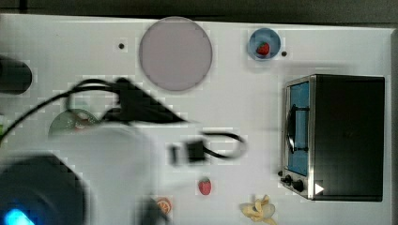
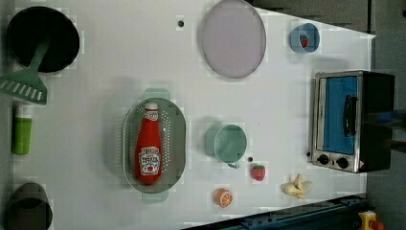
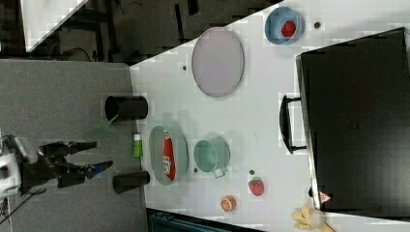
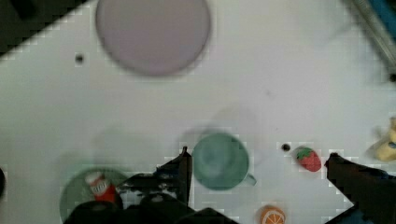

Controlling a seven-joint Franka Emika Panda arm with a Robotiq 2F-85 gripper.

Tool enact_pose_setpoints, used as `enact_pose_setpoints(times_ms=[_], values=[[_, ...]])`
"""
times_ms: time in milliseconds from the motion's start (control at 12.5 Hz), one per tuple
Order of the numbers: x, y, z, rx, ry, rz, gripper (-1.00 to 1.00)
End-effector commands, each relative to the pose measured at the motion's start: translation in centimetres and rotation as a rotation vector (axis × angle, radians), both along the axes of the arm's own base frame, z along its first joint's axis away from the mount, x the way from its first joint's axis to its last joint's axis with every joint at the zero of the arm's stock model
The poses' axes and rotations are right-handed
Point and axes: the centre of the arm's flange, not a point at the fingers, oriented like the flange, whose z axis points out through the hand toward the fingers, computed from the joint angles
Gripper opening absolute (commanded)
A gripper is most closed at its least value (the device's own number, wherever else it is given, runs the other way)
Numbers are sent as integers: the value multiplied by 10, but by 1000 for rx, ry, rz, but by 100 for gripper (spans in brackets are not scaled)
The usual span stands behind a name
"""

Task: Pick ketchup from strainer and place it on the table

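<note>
Dark fingers point(image 4: 180, 170) frame the wrist view — gripper point(image 3: 99, 155) spread wide, holding nothing, high above the table point(image 2: 105, 57) — while the red ketchup point(image 2: 148, 146), white-capped, lies lengthwise in the pale green strainer point(image 2: 178, 139).

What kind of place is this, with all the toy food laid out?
Probably a robot lab's mock kitchen: a white table laid with play items such as a ketchup bottle in a strainer, a toaster oven and a toy strawberry, with a robot gripper nearby.
</note>
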Motion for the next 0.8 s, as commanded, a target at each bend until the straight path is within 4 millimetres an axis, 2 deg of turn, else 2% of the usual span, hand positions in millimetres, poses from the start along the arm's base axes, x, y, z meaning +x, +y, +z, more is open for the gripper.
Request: enact_pose_setpoints(times_ms=[80,480,640,800], values=[[-4,88,-68,-20,112,138,100],[-21,202,-148,4,145,365,100],[-26,231,-184,37,141,413,100],[-29,246,-222,68,139,446,100]])
